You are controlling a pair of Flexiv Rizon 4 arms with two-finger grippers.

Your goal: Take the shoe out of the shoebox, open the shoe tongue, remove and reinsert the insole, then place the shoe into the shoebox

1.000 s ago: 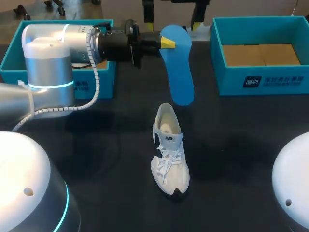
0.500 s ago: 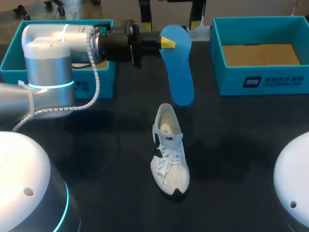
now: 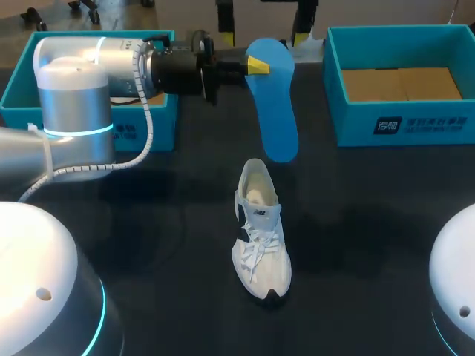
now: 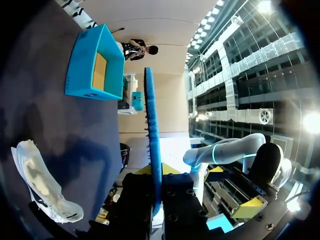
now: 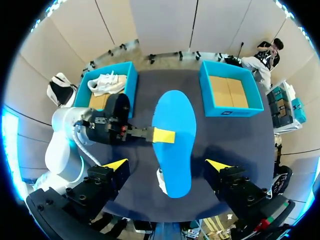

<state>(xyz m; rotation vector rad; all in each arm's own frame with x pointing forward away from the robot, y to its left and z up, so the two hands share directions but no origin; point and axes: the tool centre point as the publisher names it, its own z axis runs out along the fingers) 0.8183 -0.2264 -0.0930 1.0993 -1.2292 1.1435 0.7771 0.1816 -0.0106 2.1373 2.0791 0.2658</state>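
Blue foam insole (image 3: 273,104) was out of the shoe. Your left gripper (image 3: 256,65) had it pinched near one end, fingers closed on both faces, above the black table (image 3: 356,222). White laced sneaker (image 3: 260,230) lay mid-table just past the insole's free end, not touching it. Your right gripper (image 5: 166,164) hung high overhead, fingers wide apart, holding nothing. Teal shoebox with bare cardboard floor (image 3: 401,122) sat at the right edge. Second teal shoebox (image 3: 126,133) sat left, partly behind your left arm.

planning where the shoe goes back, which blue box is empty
The right box: only bare brown cardboard inside. The left box already holds another white shoe.
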